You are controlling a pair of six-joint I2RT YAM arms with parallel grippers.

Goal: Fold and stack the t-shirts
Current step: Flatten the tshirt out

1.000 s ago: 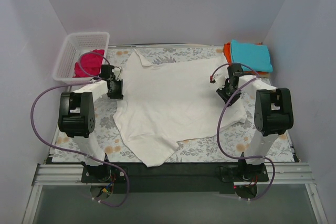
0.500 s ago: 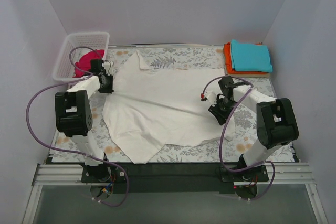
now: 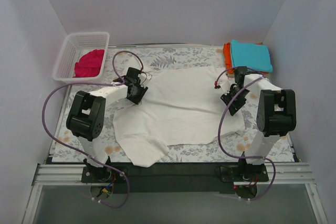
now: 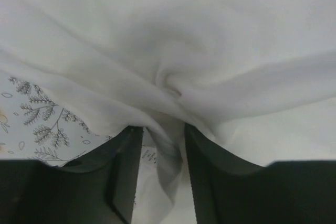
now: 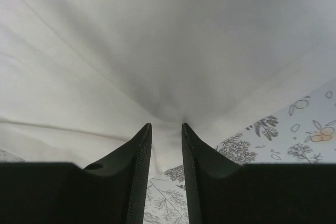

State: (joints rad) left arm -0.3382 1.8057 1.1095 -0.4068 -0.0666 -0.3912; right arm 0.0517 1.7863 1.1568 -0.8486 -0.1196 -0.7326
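Note:
The large off-white t-shirt [image 3: 178, 106] lies crumpled across the middle of the floral covering. My left gripper [image 3: 135, 91] is at its upper left edge. In the left wrist view the gripper [image 4: 163, 129] is partly open around a bunched fold of the shirt [image 4: 178, 35], with a small label showing between the fingers. My right gripper [image 3: 231, 98] is at the shirt's right edge. In the right wrist view it [image 5: 166, 125] pinches the shirt's hem [image 5: 157, 51]. A magenta t-shirt [image 3: 89, 62] lies in the basket. A folded teal t-shirt [image 3: 252, 55] sits on an orange one [image 3: 227, 52] at the back right.
The white mesh basket [image 3: 67, 56] stands at the back left. The floral table covering [image 3: 173, 56] shows along the back, at both sides and at the front edge [image 3: 210, 150]. White walls close in the table on three sides. Purple cables loop beside both arms.
My left gripper has swung right from beside the basket toward the middle, taking the shirt's left part with it. My right gripper has moved back and right, pulling the right edge outward.

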